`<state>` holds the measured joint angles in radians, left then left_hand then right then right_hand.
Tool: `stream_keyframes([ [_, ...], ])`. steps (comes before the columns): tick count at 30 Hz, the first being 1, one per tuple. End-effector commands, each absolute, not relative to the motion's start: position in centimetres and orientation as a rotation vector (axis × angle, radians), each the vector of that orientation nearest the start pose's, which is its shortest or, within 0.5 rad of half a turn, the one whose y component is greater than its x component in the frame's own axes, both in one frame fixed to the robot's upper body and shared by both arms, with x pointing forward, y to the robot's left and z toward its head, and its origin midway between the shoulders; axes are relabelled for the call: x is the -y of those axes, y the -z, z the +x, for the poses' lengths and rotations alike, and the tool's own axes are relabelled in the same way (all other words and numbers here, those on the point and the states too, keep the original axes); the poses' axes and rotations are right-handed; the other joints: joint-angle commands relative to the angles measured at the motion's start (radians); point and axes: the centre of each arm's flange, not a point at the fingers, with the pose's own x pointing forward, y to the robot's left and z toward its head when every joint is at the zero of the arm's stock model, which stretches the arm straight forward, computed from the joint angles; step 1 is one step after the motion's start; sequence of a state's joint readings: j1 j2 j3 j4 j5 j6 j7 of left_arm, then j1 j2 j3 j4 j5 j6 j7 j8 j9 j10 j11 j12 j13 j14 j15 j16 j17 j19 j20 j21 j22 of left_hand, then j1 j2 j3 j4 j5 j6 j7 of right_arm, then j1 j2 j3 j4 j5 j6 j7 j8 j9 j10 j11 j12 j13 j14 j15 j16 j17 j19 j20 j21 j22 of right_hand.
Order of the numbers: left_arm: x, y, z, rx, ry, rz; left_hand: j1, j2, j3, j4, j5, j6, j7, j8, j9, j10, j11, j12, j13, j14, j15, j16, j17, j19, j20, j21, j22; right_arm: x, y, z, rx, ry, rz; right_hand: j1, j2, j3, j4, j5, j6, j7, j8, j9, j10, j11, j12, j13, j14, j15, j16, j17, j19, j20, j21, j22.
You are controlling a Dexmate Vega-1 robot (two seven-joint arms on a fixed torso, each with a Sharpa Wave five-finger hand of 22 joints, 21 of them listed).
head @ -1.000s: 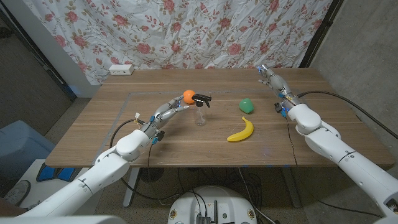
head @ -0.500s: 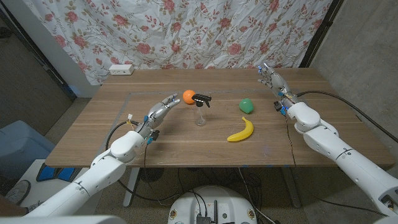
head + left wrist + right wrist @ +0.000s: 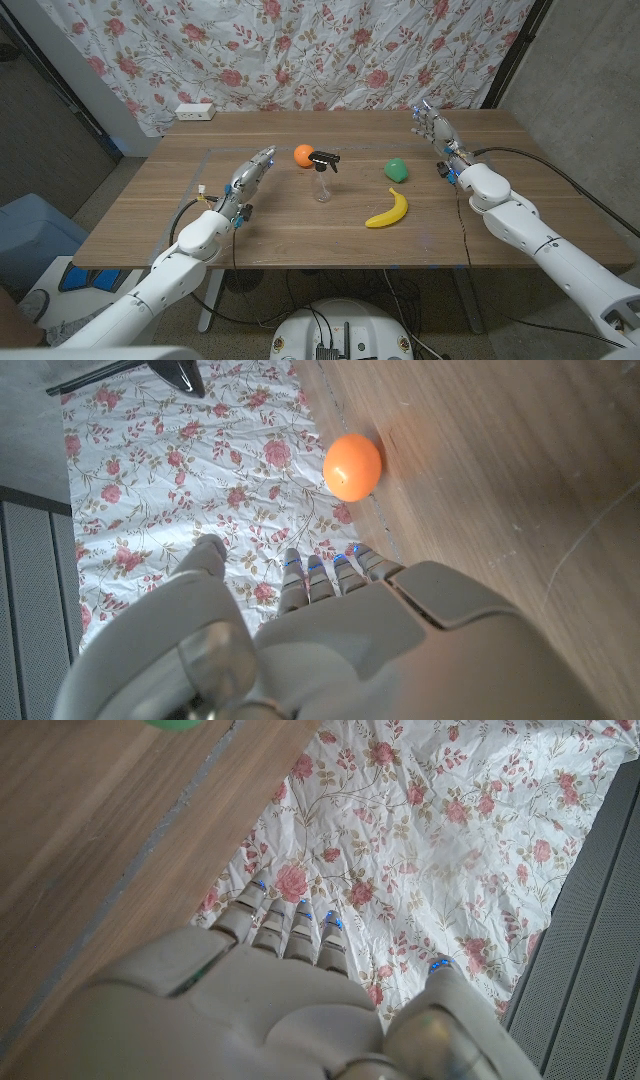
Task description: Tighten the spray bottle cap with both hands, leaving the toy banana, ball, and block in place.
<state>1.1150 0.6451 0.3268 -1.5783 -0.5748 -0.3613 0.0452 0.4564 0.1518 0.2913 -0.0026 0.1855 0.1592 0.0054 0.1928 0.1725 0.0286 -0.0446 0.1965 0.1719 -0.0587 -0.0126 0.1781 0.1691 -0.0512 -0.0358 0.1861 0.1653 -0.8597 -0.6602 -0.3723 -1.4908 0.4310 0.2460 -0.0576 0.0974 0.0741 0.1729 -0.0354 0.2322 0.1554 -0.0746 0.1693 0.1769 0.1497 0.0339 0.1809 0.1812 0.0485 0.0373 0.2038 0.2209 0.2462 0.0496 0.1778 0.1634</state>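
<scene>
Wood grain runs under everything I see: a brown plank table [image 3: 150,225] with a smooth, matte top. Nearest me on my left, my left hand [image 3: 250,172] hovers above the boards with its pale, rounded fingers stretched out and a little apart, holding nothing. On my right, my right hand [image 3: 434,127] is raised near the far right of the table, fingers likewise extended and empty.

Between my arms lies the toy banana [image 3: 388,210], a curved, glossy yellow crescent. Just beyond it sits the block [image 3: 397,170], green with softened corners. At the middle stands the spray bottle [image 3: 323,180], upright, its body clear plastic and its trigger cap [image 3: 324,158] black and angular. The ball [image 3: 303,154], a smooth orange sphere, rests just beside the cap, on my left hand's side and ahead of its fingertips.

Behind the table hangs a crinkled white cloth [image 3: 300,50] printed with red roses.
</scene>
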Motion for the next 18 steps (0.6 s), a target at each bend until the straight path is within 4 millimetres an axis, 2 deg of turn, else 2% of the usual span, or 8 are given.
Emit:
stream_keyframes([
  [1,-30.7,7.1,59.5,0.682,0.204,-0.002,-0.025,-0.004,-0.001,0.012,0.005,0.013,-0.003,0.002,0.000,0.004,-0.002,0.004,0.003,0.007,0.001,0.008,0.003,0.002,-0.039,0.005,0.004,28.5,-1.1,62.5,0.675,-0.147,-0.245,-0.011,-0.001,0.004,0.009,0.002,-0.006,0.004,-0.001,0.000,0.003,-0.002,0.006,0.003,0.005,-0.004,0.010,0.001,0.002,-0.005,0.004,0.001],
  [9,-31.7,6.2,60.7,0.696,0.192,-0.017,-0.043,0.003,-0.001,0.020,0.006,0.012,-0.001,-0.002,0.000,0.001,0.001,0.001,0.003,0.006,0.004,0.006,0.004,0.000,-0.036,0.004,0.004,27.8,-0.1,62.7,0.666,-0.131,-0.185,-0.019,0.002,0.003,0.013,0.003,-0.006,0.011,0.004,0.000,0.004,0.003,0.007,0.003,0.005,-0.003,0.009,0.001,0.002,-0.006,0.004,0.001],
  [18,-31.4,5.3,61.8,0.712,0.175,-0.022,-0.056,0.020,0.010,0.024,0.010,0.028,0.006,-0.002,0.000,0.019,0.005,0.004,0.003,0.023,0.004,0.008,0.001,0.009,-0.034,0.006,0.004,28.0,1.1,63.3,0.647,-0.110,-0.150,-0.028,0.009,0.004,0.020,0.005,0.007,0.013,0.012,0.000,0.012,0.000,0.011,0.003,0.009,-0.007,0.011,0.001,0.002,-0.010,0.005,0.001],
])
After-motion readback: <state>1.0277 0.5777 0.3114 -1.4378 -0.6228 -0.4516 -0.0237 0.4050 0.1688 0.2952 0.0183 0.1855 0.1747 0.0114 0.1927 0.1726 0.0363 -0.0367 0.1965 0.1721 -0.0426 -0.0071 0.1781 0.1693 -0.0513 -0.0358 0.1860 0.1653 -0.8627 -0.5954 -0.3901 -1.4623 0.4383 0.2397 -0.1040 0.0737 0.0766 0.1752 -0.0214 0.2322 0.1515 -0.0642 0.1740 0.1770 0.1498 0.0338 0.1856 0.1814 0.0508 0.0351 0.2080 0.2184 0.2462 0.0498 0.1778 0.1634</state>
